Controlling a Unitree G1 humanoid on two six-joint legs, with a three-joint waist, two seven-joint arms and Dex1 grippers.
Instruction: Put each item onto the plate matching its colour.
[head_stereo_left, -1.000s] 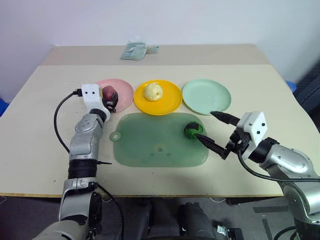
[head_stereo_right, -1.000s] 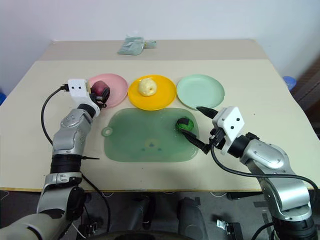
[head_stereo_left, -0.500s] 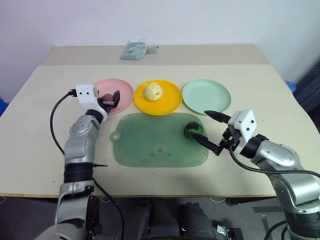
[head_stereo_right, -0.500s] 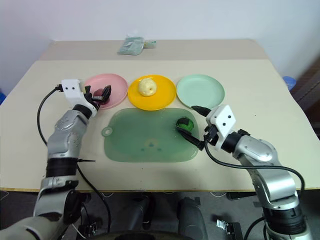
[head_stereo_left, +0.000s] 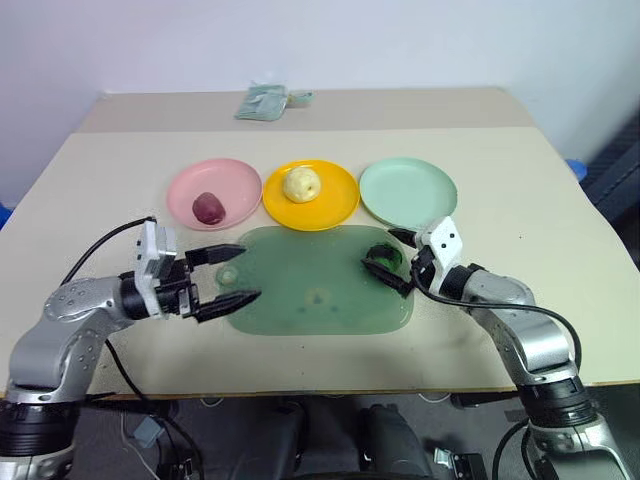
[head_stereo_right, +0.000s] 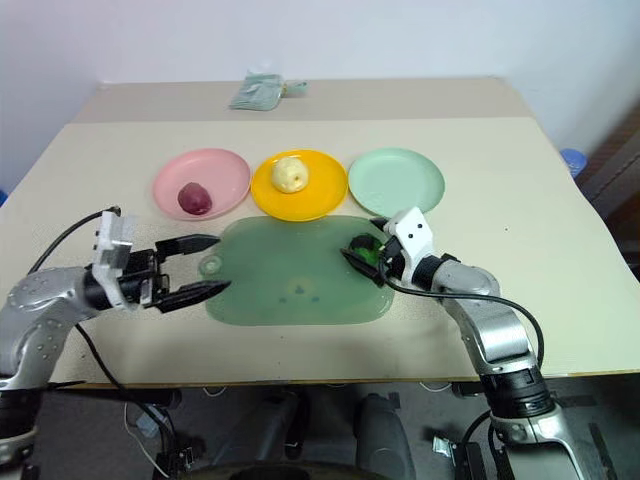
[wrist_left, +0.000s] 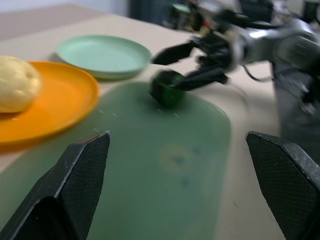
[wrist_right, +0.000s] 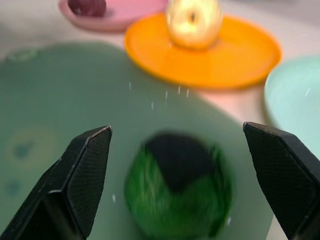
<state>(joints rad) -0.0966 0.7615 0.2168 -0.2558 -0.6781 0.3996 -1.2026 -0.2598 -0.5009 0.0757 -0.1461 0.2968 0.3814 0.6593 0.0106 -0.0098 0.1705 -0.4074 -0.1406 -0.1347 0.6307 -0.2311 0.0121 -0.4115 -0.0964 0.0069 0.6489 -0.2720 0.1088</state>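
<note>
The maroon item (head_stereo_left: 207, 208) lay on the pink plate (head_stereo_left: 237, 180), and the pale yellow item (head_stereo_left: 301, 183) sat on the yellow plate (head_stereo_left: 340, 196). The mint green plate (head_stereo_left: 408, 190) carried nothing. The green item with black patches (head_stereo_left: 381, 258) rested on the translucent green tray (head_stereo_left: 310, 293), near its right end. The right gripper (head_stereo_left: 400, 262) was positioned at that item with its fingers spread apart, one on either side, not clamped on it. The left gripper (head_stereo_left: 236, 274) hung above the table (head_stereo_left: 520, 200) at the tray's left edge, pointing across toward the right, its fingers likewise wide apart and holding nothing. A crumpled packet (head_stereo_left: 263, 100) lay at the table's far edge.
</note>
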